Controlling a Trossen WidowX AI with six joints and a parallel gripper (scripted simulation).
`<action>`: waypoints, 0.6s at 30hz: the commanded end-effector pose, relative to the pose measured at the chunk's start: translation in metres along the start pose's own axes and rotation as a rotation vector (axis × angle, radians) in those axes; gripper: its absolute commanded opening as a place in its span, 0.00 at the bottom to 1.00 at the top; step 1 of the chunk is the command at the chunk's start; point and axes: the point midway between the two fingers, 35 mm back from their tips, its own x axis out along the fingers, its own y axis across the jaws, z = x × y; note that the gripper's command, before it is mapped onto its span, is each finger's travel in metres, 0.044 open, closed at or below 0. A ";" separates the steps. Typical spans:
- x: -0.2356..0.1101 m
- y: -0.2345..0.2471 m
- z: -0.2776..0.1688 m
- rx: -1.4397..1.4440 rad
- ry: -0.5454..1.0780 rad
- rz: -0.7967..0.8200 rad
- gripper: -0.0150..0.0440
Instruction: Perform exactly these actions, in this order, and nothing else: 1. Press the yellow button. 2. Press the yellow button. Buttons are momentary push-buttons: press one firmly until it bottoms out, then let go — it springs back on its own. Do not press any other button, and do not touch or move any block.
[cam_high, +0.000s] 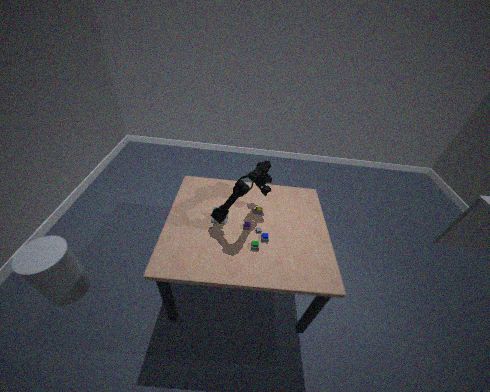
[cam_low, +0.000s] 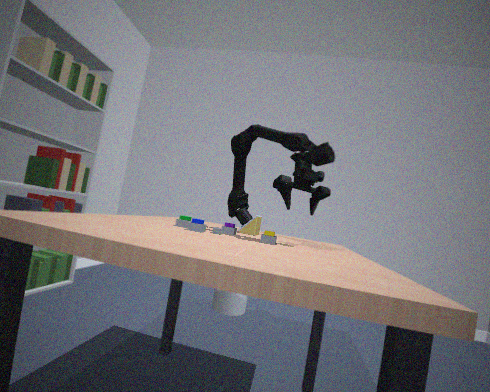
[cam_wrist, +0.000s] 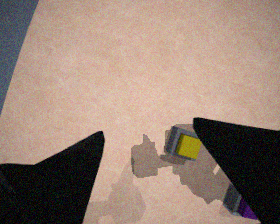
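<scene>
The yellow button (cam_high: 259, 209) (cam_low: 269, 233) (cam_wrist: 189, 146) sits on a grey base on the table, its cap standing proud of the base. In the wrist view it is right of centre, close beside the right finger's tip, which hides a little of its base. My gripper (cam_low: 300, 211) (cam_wrist: 148, 129) is wide open and empty. It points down and hangs well above the table, off to one side of the button and not touching it.
A purple button (cam_high: 247, 225) (cam_low: 229, 225) (cam_wrist: 247, 209) is nearest the yellow one. A blue button (cam_high: 265, 235) (cam_low: 198, 221) and a green button (cam_high: 255, 244) (cam_low: 185, 218) stand farther off, near a small grey block (cam_high: 258, 230). A yellow wedge (cam_low: 251, 226) shows near the arm's base.
</scene>
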 end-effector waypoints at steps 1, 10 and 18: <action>-0.015 -0.063 -0.032 0.381 0.260 -0.002 0.93; -0.016 -0.074 -0.039 0.447 0.310 -0.014 0.89; 0.041 -0.072 -0.057 0.447 0.309 -0.016 0.53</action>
